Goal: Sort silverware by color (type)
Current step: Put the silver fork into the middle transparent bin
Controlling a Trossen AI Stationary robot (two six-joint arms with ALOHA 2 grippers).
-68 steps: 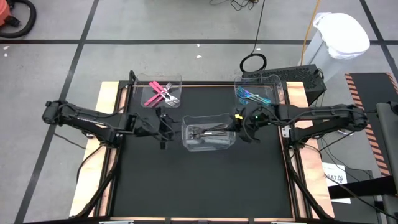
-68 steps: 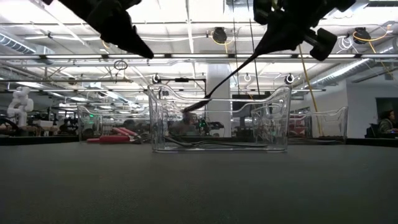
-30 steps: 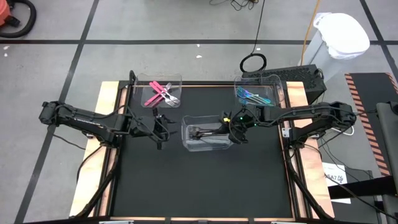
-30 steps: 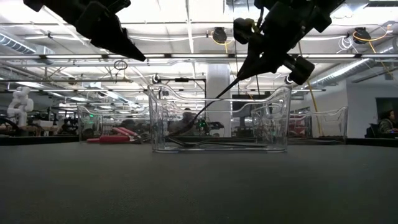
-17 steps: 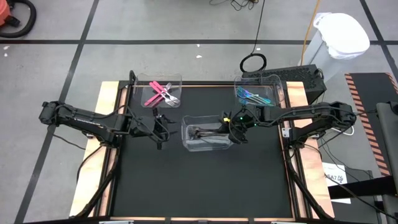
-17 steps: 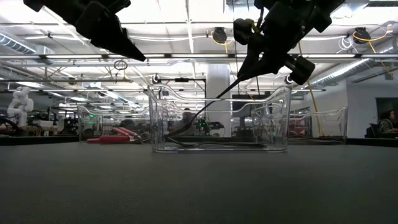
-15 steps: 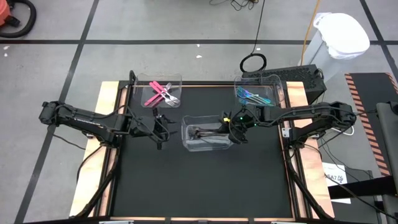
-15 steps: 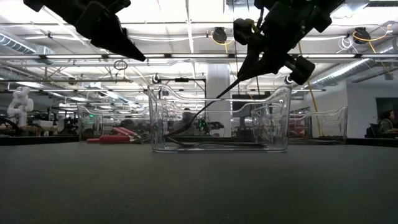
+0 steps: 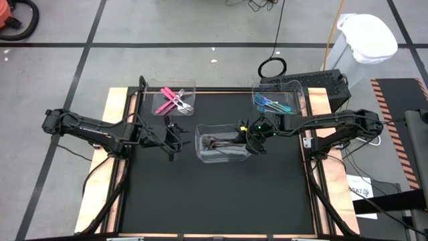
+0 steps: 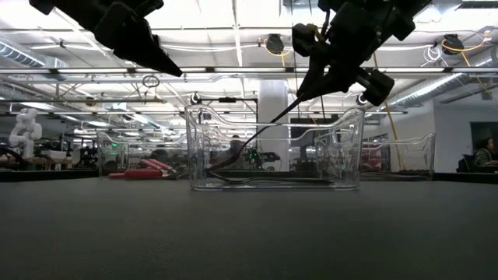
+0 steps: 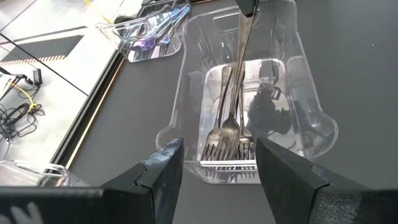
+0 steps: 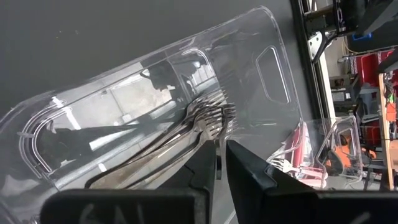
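A clear middle bin (image 9: 224,152) holds several grey metal forks (image 11: 227,134). My right gripper (image 9: 253,137) hangs over the bin's right end, shut on one grey fork (image 10: 257,136) that slants down into the bin. My left gripper (image 9: 175,138) waits open just left of the bin, above the table; its fingers frame the bin's end in the left wrist view (image 11: 217,171). Pink-handled silverware (image 9: 172,100) lies in the far-left bin. Blue-teal silverware (image 9: 271,102) lies in the far-right bin. My right gripper (image 12: 221,171) pinches the grey fork's handle near its free end (image 10: 299,97) between the two fingertips, coming from above and the table's right. The fork slants down toward the table's left. Its tines end (image 10: 220,174) rests low in the bin among the other forks.
A black mat (image 9: 214,194) covers the table, with open room on its near half. A white bag (image 9: 366,37) and a dark box (image 9: 314,84) sit on the floor beyond the right far corner. Room fittings show behind the bins in the low view.
Over two seconds ago my right gripper moved toward the table's left and down with the fork, whose tines end came down to the floor of the middle bin. Over the last second both arms and the fork have kept still.
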